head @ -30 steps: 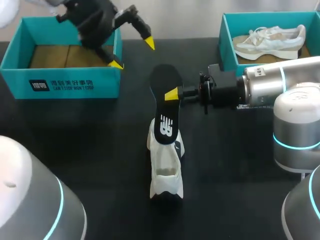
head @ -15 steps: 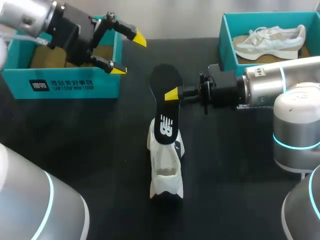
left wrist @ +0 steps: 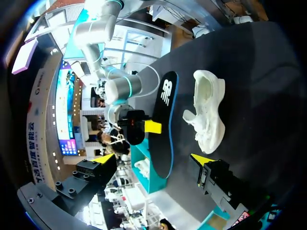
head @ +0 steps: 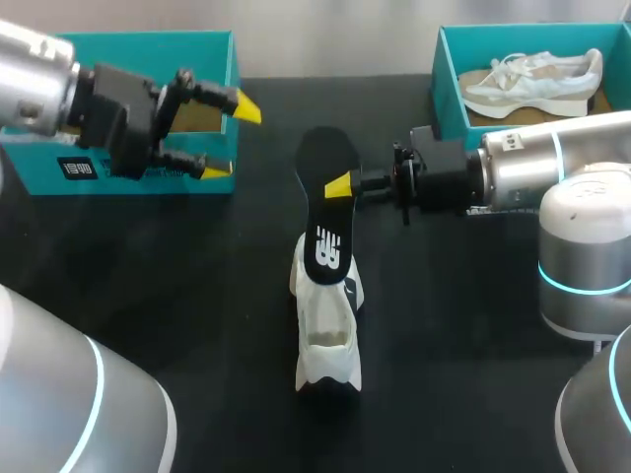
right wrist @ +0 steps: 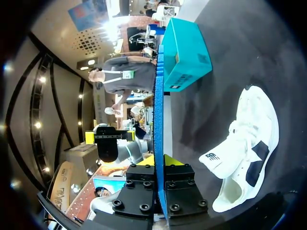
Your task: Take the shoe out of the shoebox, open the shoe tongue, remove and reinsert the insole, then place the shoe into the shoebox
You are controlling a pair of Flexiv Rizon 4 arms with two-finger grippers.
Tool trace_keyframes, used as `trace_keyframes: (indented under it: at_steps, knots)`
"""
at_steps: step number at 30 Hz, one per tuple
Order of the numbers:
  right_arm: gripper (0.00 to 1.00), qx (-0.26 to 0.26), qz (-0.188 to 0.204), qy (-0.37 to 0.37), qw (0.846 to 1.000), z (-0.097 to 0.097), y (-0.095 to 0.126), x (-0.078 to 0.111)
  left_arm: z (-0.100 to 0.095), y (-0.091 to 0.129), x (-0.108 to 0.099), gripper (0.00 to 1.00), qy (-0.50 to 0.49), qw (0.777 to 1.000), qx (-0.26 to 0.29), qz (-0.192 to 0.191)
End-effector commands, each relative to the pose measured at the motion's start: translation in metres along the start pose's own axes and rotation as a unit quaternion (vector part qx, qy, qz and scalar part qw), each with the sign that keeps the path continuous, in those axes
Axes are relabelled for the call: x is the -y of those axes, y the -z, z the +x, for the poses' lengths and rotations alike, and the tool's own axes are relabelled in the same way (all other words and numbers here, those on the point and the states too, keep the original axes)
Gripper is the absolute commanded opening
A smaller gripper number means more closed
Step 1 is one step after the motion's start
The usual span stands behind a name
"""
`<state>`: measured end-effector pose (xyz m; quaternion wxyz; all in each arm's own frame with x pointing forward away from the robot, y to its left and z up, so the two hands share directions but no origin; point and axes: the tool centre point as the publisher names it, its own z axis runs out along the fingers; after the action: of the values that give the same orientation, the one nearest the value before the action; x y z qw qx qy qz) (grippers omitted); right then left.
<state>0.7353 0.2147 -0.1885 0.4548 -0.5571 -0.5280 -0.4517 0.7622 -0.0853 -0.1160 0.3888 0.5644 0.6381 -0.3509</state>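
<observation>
Right gripper (head: 333, 187): from above only one yellow tip shows; the other is behind the insole (head: 323, 212).
Insole: the shoe opening shows below its lower end, and it is held up clear of the shoe (head: 325, 345), not inside. In the right wrist view it is edge-on, with its faces hidden.
Left box (head: 148, 44): the front wall and floor are partly behind the left arm (head: 39, 84).
Right box (head: 449, 69): the near wall is behind the right arm (head: 523, 163); the right side is cut off.

Black insole (head: 320, 197) with white logo, blue underside, white shoe (head: 328, 335) with dark, possibly navy, side patch, teal shoebox (head: 138, 49) at 10 o'clock, black table (head: 197, 296)
</observation>
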Motion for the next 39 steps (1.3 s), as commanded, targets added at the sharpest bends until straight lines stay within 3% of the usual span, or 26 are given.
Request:
trace_keyframes:
  at_steps: [1, 11, 21, 30, 37, 39]
  knots:
    - [0.00, 0.002, -0.001, -0.001, 1.000, 0.001, -0.002, 0.000, 0.014, 0.003, 0.002, 1.00, -0.002, 0.992, 0.127, 0.005]
    - [0.00, 0.002, -0.001, -0.001, 1.000, 0.001, -0.002, 0.000, 0.014, 0.003, 0.002, 1.00, -0.002, 0.992, 0.127, 0.005]
    - [0.00, 0.002, -0.001, -0.001, 1.000, 0.001, -0.002, 0.000, 0.044, -0.037, -0.011, 1.00, 0.012, 0.989, 0.147, -0.020]
    - [0.00, 0.002, -0.001, -0.001, 1.000, 0.001, -0.002, 0.000, 0.041, -0.082, -0.021, 1.00, 0.027, 0.986, 0.162, -0.033]
    - [0.00, 0.002, -0.001, -0.001, 1.000, 0.001, -0.002, 0.000, 0.039, -0.103, -0.023, 1.00, 0.023, 0.983, 0.178, -0.036]
    - [0.00, 0.002, -0.001, -0.001, 1.000, 0.001, -0.002, 0.000, 0.039, -0.107, -0.023, 0.96, 0.024, 0.983, 0.181, -0.036]
